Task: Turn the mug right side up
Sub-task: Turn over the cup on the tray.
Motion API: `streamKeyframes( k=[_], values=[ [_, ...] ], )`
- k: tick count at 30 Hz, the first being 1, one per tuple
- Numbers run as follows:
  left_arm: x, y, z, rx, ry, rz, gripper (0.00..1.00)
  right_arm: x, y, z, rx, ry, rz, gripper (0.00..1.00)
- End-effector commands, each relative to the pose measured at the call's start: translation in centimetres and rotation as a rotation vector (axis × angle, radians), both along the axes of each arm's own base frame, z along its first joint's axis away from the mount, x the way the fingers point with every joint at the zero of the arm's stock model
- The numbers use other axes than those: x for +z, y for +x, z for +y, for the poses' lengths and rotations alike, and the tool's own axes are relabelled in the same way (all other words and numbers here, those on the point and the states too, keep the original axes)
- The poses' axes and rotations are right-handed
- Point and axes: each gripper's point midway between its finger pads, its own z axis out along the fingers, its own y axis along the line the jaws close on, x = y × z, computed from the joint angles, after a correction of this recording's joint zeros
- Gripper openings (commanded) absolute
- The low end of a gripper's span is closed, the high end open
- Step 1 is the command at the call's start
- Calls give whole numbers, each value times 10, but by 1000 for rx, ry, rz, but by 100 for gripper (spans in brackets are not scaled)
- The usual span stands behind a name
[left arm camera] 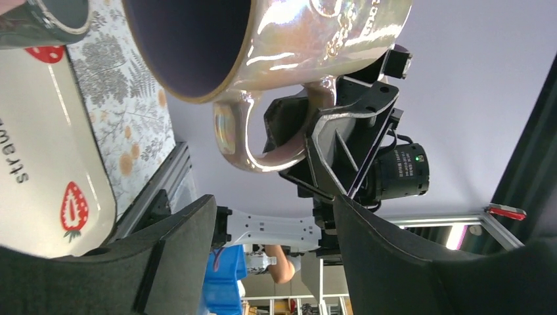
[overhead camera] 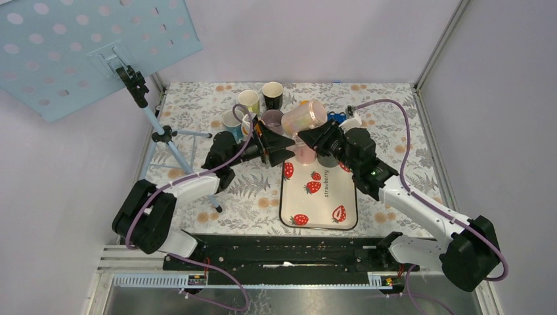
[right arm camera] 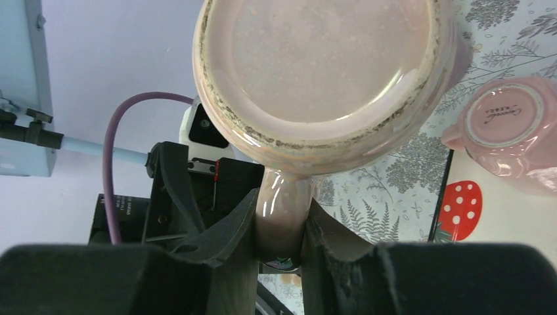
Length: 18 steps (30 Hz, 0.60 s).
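My right gripper point(overhead camera: 315, 136) is shut on the handle point(right arm camera: 282, 207) of a pearly pink mug point(overhead camera: 304, 116) and holds it in the air above the tray's far edge, lying on its side. In the right wrist view I see its base point(right arm camera: 322, 59), with the gripper point(right arm camera: 281, 230) clamped on the handle. In the left wrist view its dark opening point(left arm camera: 190, 39) faces me. My left gripper point(overhead camera: 286, 146) is open and empty, just left of the mug; its fingers point(left arm camera: 164, 256) stand wide apart around nothing.
A strawberry-print tray point(overhead camera: 328, 190) lies in the middle. A small pink mug point(right arm camera: 509, 125) stands upside down at its far edge. Several cups point(overhead camera: 272, 94) stand at the back. A tripod point(overhead camera: 161, 134) carrying a blue perforated board point(overhead camera: 79, 39) stands at the left.
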Motion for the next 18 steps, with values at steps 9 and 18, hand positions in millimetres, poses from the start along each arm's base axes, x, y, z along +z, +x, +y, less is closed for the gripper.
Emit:
streamKeyframes(
  k=[9,18],
  values=[
    [32,6,-12,-5,-234,44,61,113,-17,-7,30,297,-283,0],
    [59,8,-21,-39,-342,28,48,106,-24,-5,59,351,-270,0]
  ],
)
